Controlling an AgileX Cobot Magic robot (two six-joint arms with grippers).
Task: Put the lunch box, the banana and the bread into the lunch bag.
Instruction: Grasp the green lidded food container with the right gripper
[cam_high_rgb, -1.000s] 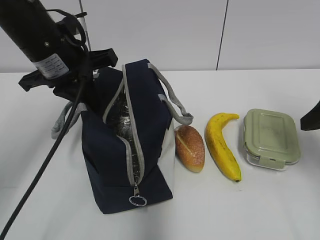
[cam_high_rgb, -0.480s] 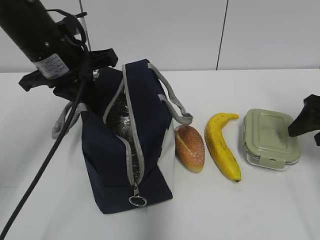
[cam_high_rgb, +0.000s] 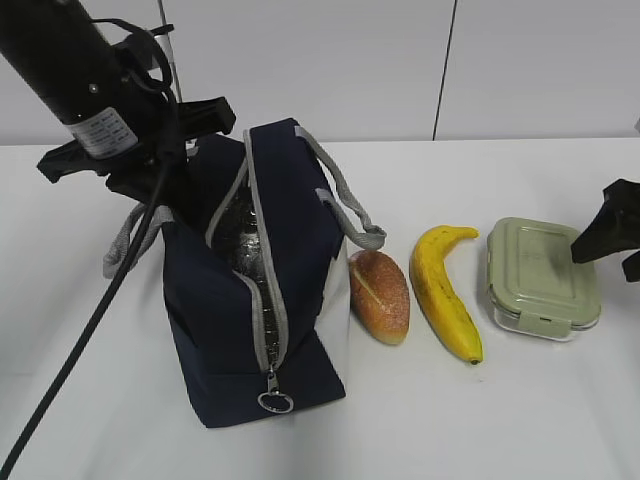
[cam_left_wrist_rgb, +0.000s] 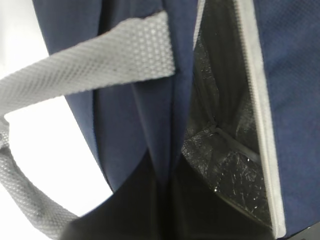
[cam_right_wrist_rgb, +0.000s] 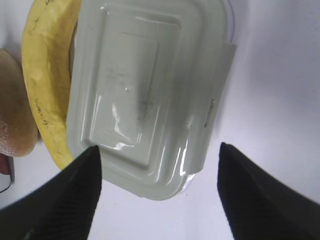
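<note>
Probably a lab or test room: bare white table (cam_high_rgb: 520, 420), plain white panelled wall (cam_high_rgb: 330, 60) with a dark seam at 12 o'clock, black robot arm (cam_high_rgb: 70, 70) trailing cable at 10 o'clock.

- The lunch bag (cam_high_rgb: 255, 290) stands on the desk (cam_high_rgb: 520, 420), at the left.
- Right of it, in a row: the bread (cam_high_rgb: 380, 296), the banana (cam_high_rgb: 443, 291), then the lunch box (cam_high_rgb: 541, 277).
- The bread lies just beside the bag.
</note>
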